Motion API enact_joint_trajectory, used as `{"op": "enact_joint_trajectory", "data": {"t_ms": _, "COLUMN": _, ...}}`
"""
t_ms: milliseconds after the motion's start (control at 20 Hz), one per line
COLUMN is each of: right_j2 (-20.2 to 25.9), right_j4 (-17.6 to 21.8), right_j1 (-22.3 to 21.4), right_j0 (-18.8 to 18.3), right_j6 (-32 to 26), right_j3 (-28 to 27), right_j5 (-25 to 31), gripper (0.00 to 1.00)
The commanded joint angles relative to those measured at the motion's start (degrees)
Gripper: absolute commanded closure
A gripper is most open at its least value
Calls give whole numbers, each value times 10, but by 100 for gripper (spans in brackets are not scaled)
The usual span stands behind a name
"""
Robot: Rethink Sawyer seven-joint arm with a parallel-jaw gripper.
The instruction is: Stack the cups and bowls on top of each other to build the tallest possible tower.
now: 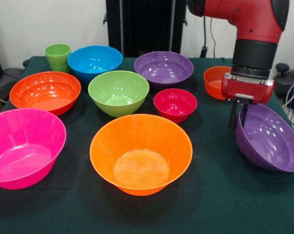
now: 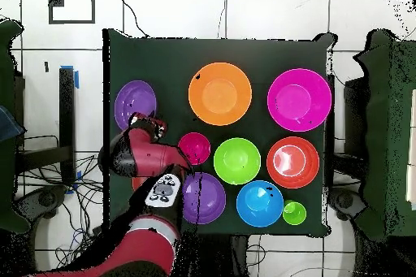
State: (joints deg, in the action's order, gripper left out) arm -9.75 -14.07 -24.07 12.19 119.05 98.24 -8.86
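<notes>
No tower yet, folks: every piece sits on its own on the table (image 1: 215, 204), nothing stacked on anything. The hand (image 1: 238, 116) has its fingers pinched on the rim of a purple bowl (image 1: 271, 139), which is tilted up on its side near one side edge of the table, so a first pick looks to be under way. The rest wait mouth-up: the big orange bowl (image 1: 141, 153) by the front edge, the pink bowl (image 1: 24, 146) at a front corner, the green bowl (image 1: 119, 92) and small magenta-red bowl (image 1: 175, 104) mid-table, a red-orange bowl (image 1: 45, 91), the blue bowl (image 1: 95, 62), a second purple bowl (image 1: 163, 68), and another red-orange bowl (image 1: 216, 81) behind the arm. The light-green cup (image 1: 58, 57) stands at a far corner. Dark green cloth covers the table; around it, pale tiled floor and trailing cables.
</notes>
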Motion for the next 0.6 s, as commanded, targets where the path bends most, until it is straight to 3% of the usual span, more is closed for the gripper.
{"op": "enact_joint_trajectory", "data": {"t_ms": 50, "right_j2": 125, "right_j4": 94, "right_j1": -35, "right_j0": -65, "right_j6": 104, "right_j3": 130, "right_j5": -31, "gripper": 100}}
{"op": "enact_joint_trajectory", "data": {"t_ms": 600, "right_j2": 190, "right_j4": 214, "right_j1": -73, "right_j0": -176, "right_j6": 93, "right_j3": 219, "right_j5": -59, "gripper": 100}}
